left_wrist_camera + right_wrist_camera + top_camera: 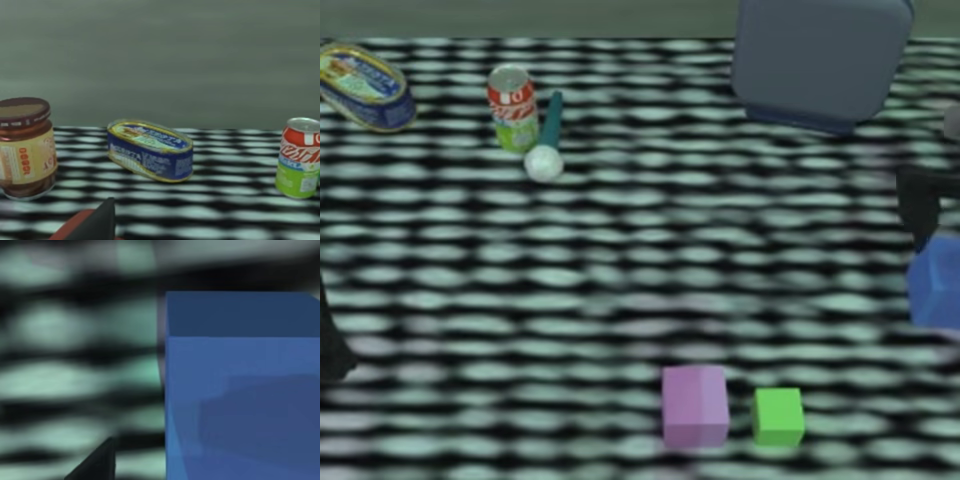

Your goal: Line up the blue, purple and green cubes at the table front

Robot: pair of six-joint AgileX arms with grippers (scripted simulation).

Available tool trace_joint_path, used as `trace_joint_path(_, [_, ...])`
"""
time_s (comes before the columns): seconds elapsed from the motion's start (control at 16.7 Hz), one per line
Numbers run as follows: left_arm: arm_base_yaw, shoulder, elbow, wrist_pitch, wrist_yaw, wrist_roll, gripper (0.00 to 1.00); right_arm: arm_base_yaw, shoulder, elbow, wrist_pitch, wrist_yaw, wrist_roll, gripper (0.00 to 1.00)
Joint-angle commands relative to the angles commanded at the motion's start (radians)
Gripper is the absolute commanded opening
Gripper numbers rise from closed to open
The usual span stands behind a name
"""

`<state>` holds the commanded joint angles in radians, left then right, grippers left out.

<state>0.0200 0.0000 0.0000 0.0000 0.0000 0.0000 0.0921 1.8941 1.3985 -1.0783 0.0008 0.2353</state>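
Observation:
The purple cube (695, 405) and the smaller green cube (779, 417) stand side by side near the table front, right of centre. The blue cube (935, 285) is at the far right, cut off by the top view's edge. My right gripper (920, 212) hangs just behind it and is open. In the right wrist view the blue cube (240, 390) fills the near field. One dark finger (97, 462) stands apart from the cube's side, and the other finger is hidden. My left arm (330, 345) is parked at the left edge, with one finger (102, 220) showing.
A big grey-blue rounded box (820, 60) stands at the back right. At the back left are a flat fish tin (365, 85), a soda can (513, 107) and a teal-handled tool with a white ball (546, 150). A brown jar (25, 147) shows only in the left wrist view.

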Motion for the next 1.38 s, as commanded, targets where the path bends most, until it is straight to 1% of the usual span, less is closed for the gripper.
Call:
trace_joint_path(0.42, [0.0,0.0,0.0,0.0,0.0,0.0,1.0,0.004,0.101,-0.165,0.274,0.001,0.005,1.0])
trace_joint_path(0.72, [0.0,0.0,0.0,0.0,0.0,0.0,1.0,0.005,0.111,-0.179,0.293,0.001,0.006,1.0])
trace_joint_path(1.38, [0.0,0.0,0.0,0.0,0.0,0.0,1.0,0.005,0.111,-0.179,0.293,0.001,0.006,0.17])
